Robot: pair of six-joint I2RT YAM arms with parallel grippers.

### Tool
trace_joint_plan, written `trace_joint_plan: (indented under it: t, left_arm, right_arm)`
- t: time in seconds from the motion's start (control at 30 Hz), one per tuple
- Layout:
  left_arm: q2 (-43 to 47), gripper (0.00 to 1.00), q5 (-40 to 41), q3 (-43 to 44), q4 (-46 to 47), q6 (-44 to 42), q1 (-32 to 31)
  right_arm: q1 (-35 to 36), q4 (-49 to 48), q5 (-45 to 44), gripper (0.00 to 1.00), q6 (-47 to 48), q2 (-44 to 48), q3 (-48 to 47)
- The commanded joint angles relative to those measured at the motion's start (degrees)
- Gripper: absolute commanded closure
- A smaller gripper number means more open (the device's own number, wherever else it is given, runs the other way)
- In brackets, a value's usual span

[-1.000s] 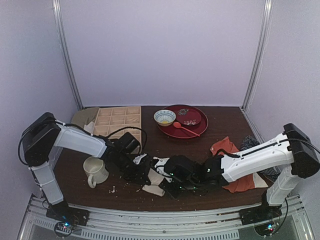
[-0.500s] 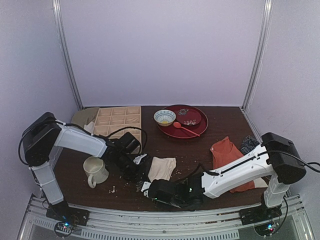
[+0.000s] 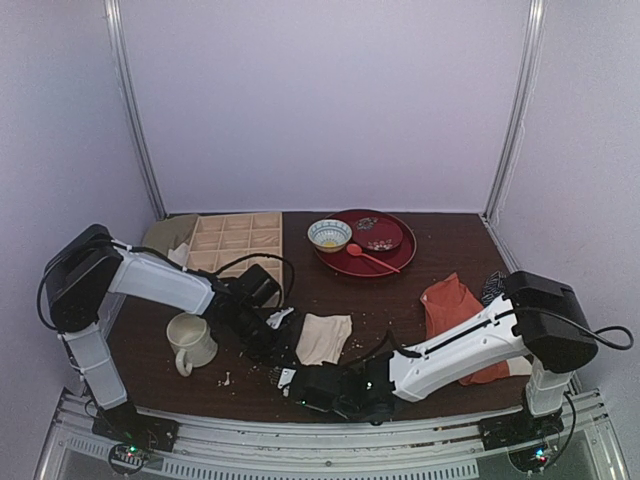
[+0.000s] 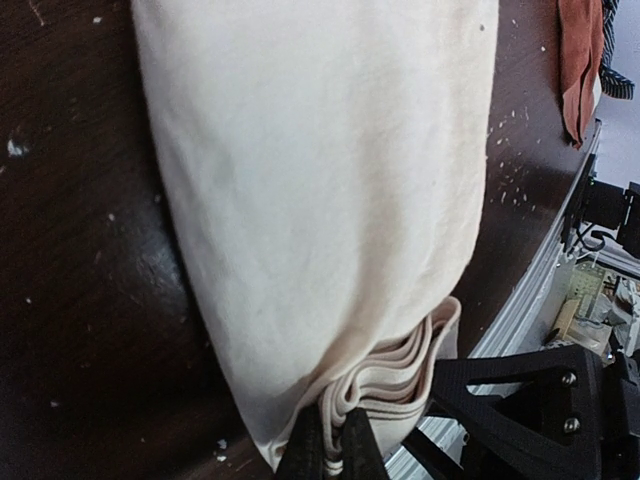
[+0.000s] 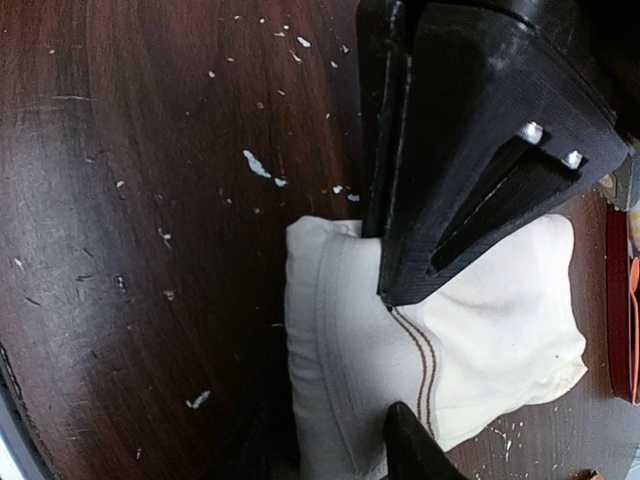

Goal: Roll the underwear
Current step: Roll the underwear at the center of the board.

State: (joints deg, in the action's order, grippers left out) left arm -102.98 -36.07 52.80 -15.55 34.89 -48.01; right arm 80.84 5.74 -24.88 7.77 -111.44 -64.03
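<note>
Now the cream, soft-fabric underwear [image 3: 325,337] lies folded into a narrow strip on the dark brown wooden table [image 3: 440,250], near its front edge and between the two arms. The left gripper [image 4: 326,450] has its black fingers pinched together on one end of the strip, where the left wrist view shows the layers stacked in folds. The right gripper [image 5: 335,455] sits at the near side of the fabric. Its fingers stand apart with the stitched, brown-striped edge of the cloth between them, and the left gripper's black body is just beyond. A cream ceramic mug [image 3: 190,340] stands to the left of the garment. An orange-red cloth [image 3: 450,300] lies well apart on the right.
</note>
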Motion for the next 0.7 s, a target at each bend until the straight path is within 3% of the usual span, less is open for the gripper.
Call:
trace_joint_plan:
  t: [0.0,0.3,0.67]
  left_arm:
    - [-1.61,1.00,0.00,-0.69,-1.85,-0.61,-0.68]
    - [-2.00,1.00,-0.11,-0.24,-2.03,-0.61,-0.70]
    - [-1.66,1.00,-0.27,-0.93,-2.02,-0.64,-0.68]
  right_arm:
    - [0.38,0.54,-2.76,0.64,0.48,1.31,0.71]
    - [3.19,1.52,-4.25,0.60,2.72,4.62,-0.21]
    - [2.27,-0.71,-3.70,0.57,6.07,-0.69,-1.16]
